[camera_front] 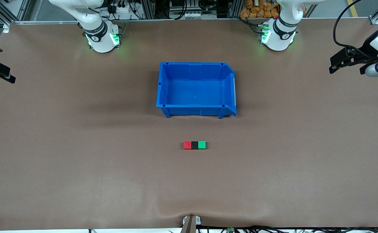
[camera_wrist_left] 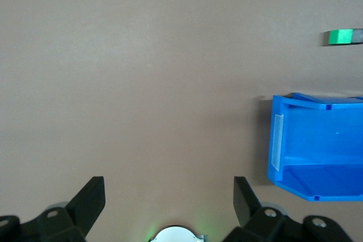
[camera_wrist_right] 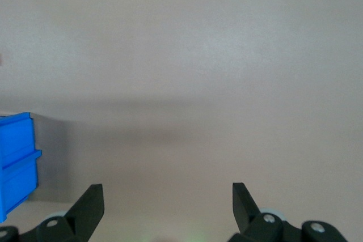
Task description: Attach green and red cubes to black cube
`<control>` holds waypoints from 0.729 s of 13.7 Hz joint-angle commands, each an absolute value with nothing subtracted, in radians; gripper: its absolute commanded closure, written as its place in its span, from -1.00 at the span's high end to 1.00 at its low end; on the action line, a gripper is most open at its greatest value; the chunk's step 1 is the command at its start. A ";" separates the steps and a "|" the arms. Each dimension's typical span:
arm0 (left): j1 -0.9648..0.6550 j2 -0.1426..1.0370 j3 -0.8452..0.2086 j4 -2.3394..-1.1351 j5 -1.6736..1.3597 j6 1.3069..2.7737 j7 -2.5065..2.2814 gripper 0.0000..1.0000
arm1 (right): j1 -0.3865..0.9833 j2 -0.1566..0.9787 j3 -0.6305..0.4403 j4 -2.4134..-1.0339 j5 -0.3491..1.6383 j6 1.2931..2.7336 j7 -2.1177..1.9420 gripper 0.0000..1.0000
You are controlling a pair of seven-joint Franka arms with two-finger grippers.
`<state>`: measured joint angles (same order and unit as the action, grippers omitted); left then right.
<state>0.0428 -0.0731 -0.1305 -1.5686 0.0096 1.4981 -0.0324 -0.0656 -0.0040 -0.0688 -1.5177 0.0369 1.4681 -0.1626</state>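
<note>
Fingers spread wide and empty on both grippers: we see the left gripper hanging over bare table at the left arm's end, its two black fingertips well apart with nothing between them, and the right gripper held the same way over the right arm's end, open above the brown surface. Both arms wait at the table's edges, well apart from the cubes.

At mid-table we find the three cubes joined in one short row, touching face to face: the red cube toward the right arm's end, the black cube in the middle, the green cube toward the left arm's end. The row lies flat on the table, nearer the front camera than the blue bin and apart from it.

The bin stands upright and open-topped between the two robot bases and the cubes. From the left wrist we catch the green cube's face and one corner of the bin.
</note>
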 commanded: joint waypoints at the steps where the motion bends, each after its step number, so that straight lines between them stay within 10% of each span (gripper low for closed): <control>1: 0.064 -0.094 -0.130 -1.574 -0.038 1.494 -0.008 1.00 | -0.083 -0.032 -0.043 -1.549 0.020 1.470 -0.173 1.00; 10: 0.077 -0.081 -0.138 -1.560 0.018 1.491 -0.011 1.00 | -0.084 -0.029 -0.044 -1.549 0.018 1.470 -0.167 1.00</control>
<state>0.0719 -0.0764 -0.1288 -1.5685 -0.0096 1.4981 -0.0267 -0.0657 -0.0040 -0.0606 -1.5258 0.0357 1.4676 -0.1626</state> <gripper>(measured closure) 0.000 0.000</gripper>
